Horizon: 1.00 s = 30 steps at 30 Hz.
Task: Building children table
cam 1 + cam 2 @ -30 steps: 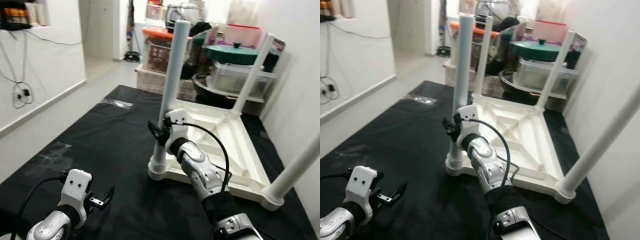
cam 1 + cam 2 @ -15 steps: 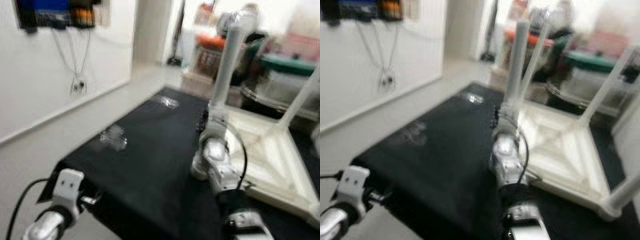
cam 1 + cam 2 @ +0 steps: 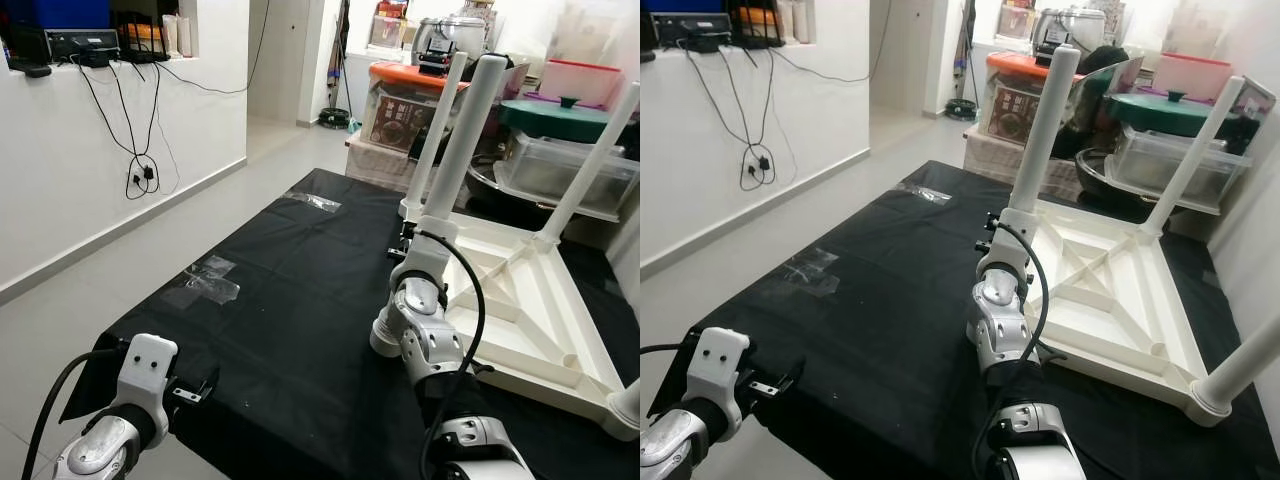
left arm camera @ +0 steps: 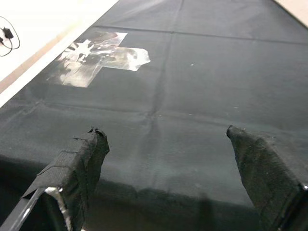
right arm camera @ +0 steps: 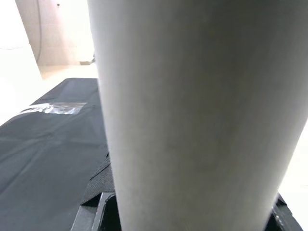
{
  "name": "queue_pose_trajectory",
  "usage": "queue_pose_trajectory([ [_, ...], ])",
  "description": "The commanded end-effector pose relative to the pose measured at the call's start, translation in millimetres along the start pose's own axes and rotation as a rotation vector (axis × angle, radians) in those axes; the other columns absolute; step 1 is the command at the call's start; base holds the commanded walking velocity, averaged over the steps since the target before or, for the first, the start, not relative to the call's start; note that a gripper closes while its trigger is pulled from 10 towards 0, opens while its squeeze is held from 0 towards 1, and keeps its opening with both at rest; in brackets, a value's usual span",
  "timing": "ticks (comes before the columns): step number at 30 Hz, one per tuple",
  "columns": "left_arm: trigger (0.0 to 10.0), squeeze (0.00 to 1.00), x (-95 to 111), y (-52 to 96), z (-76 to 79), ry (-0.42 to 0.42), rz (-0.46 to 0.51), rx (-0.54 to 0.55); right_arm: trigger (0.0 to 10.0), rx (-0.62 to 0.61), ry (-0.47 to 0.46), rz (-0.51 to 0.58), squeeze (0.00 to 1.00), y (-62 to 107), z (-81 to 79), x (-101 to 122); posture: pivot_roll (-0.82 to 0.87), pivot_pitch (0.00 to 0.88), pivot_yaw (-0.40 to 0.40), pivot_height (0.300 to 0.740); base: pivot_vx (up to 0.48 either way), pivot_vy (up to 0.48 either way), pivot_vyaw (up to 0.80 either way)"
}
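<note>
Left eye view: upturned table [image 3: 520,300], legs [image 3: 462,150] upward

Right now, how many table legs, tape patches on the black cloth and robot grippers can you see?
White table legs: 4
Clear tape patches on the black cloth: 2
Robot grippers: 2, the left gripper and the right gripper
Total: 8
</note>
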<state>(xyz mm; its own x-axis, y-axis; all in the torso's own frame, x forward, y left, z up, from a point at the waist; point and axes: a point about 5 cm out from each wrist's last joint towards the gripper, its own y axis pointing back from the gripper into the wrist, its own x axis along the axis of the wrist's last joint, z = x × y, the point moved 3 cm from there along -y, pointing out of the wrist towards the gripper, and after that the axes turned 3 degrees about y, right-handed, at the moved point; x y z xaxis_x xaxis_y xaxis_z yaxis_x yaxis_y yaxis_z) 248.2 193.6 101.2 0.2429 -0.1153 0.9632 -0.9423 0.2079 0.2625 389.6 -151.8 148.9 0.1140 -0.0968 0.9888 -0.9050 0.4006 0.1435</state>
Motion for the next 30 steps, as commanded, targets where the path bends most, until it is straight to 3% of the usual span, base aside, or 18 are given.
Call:
queue_pose_trajectory([
  [1, 10.0, 0.0, -3, -1.6, -0.2, 0.007, -0.018, 0.005, 0.0, -0.127, -0.01, -0.235, 0.0, 1.7, 31.0, -59, 0.11, 0.0, -0.103, 0.74, 0.0, 0.0, 0.0],
  [30, 10.0, 0.0, -1, -3.0, -4.8, -0.009, -0.008, 0.015, 0.0, -0.258, -0.053, -0.1, 0.0, 4.0, 41.4, -37, 0.11, 0.0, -0.082, 0.74, 0.0, 0.0, 0.0],
])
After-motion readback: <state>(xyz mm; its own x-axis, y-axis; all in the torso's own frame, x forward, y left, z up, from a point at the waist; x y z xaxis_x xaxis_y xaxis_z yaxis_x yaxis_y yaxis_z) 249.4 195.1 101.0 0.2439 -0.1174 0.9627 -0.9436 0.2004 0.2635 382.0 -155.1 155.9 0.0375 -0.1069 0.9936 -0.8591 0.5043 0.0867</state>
